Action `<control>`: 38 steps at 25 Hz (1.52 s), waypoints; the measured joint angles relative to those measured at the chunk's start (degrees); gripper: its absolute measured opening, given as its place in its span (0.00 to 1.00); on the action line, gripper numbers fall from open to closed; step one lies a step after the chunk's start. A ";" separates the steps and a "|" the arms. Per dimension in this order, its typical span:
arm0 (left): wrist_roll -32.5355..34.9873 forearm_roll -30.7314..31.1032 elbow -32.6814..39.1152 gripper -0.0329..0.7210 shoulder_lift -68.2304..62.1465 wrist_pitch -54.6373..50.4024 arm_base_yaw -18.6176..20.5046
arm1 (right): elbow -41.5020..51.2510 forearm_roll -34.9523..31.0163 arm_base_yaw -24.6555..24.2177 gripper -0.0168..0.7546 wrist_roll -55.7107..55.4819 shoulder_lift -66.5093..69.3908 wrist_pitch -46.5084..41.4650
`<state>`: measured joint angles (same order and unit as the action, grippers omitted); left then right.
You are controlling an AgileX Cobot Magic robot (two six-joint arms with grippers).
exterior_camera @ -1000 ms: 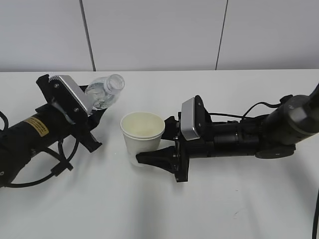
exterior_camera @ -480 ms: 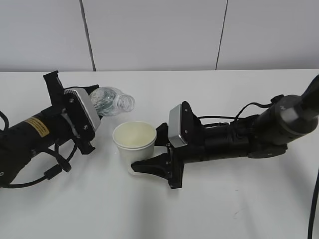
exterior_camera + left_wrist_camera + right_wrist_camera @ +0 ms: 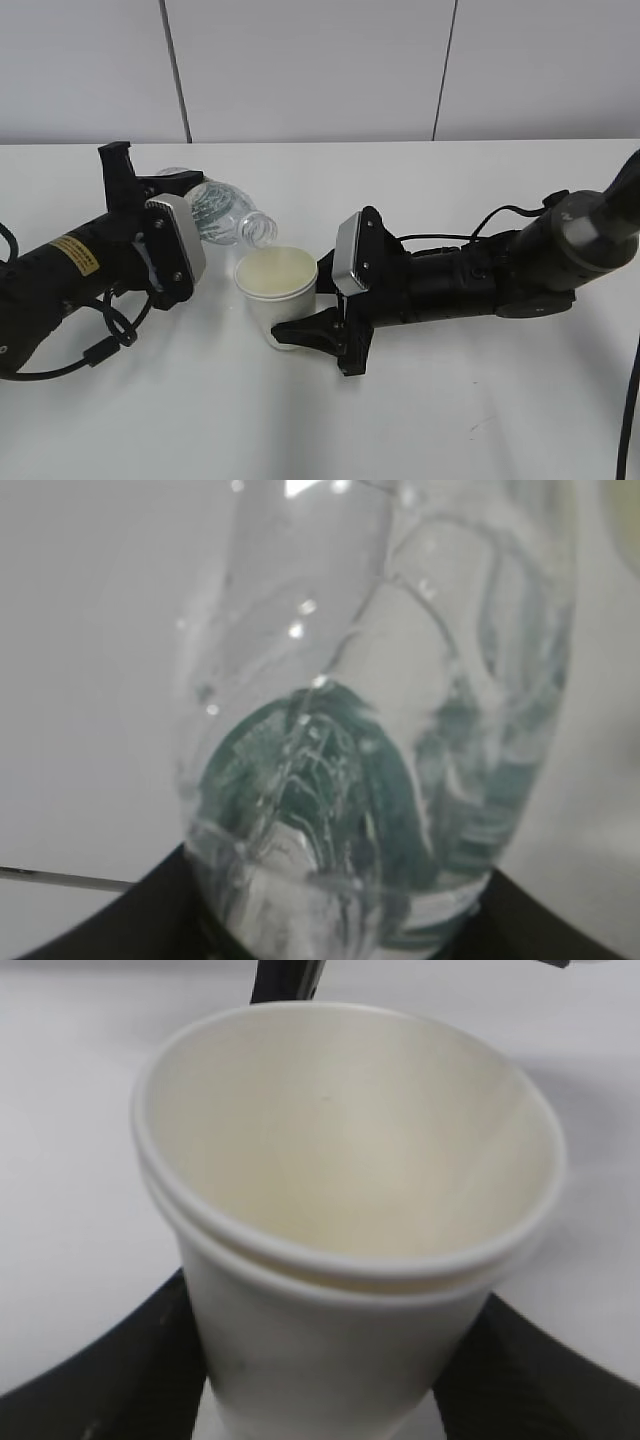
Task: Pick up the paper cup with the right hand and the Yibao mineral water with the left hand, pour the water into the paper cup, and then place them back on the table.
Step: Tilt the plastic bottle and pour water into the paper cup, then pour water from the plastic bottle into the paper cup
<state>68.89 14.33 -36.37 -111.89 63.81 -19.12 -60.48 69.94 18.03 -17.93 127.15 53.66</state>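
**White cup clamped, bottle tipped over it**

White tabletop (image 3: pixel 300 420) sits bare up front, so start from there and work back. Your right hand (image 3: pixel 300 318) comes in low from the right side and has its two black fingers squeezed onto the paper cup (image 3: pixel 278 296), one finger each side of the lower wall. The cup stands upright with its cream inside open to the top; the right wrist view shows what looks like a doubled rim (image 3: pixel 340 1260), like two cups nested, though you can't be sure. Whether the cup base touches the table, can't tell.

Just behind and left of the cup, your left hand (image 3: pixel 190 215), the one with the yellow sticker (image 3: pixel 72 254), is clenched around the Yibao mineral water (image 3: pixel 225 218). The bottle lies tilted nearly flat, neck pointing right, its mouth just above the cup's far rim. Left wrist view is basically all clear ribbed plastic (image 3: pixel 380 730) with green showing through.
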 joint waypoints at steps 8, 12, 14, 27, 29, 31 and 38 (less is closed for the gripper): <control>4.20 0.00 0.00 0.50 0.00 0.00 0.00 | 0.00 -0.21 0.00 0.62 -0.03 0.00 0.00; 6.61 0.00 0.00 0.50 0.00 0.00 0.00 | 0.00 -0.21 0.00 0.62 -0.03 0.00 0.34; 7.62 -0.05 0.00 0.50 0.00 0.00 0.00 | 0.00 -0.21 0.00 0.62 -0.03 0.00 0.34; 15.63 -2.66 0.00 0.50 0.00 0.00 0.00 | 0.00 1.24 0.00 0.62 -0.13 0.00 0.74; 15.86 -2.66 0.00 0.50 0.00 0.00 0.00 | 0.00 1.60 0.00 0.62 -0.13 0.00 0.74; 16.16 -2.66 0.00 0.50 0.00 0.00 0.00 | 0.00 1.91 0.00 0.62 -0.25 0.00 0.74; 18.21 -2.66 0.00 0.50 0.00 0.00 0.00 | 0.00 2.52 0.00 0.62 -0.48 0.00 0.74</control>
<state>87.10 11.67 -36.37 -111.89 63.81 -19.12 -60.48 72.46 18.03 -18.41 127.15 54.40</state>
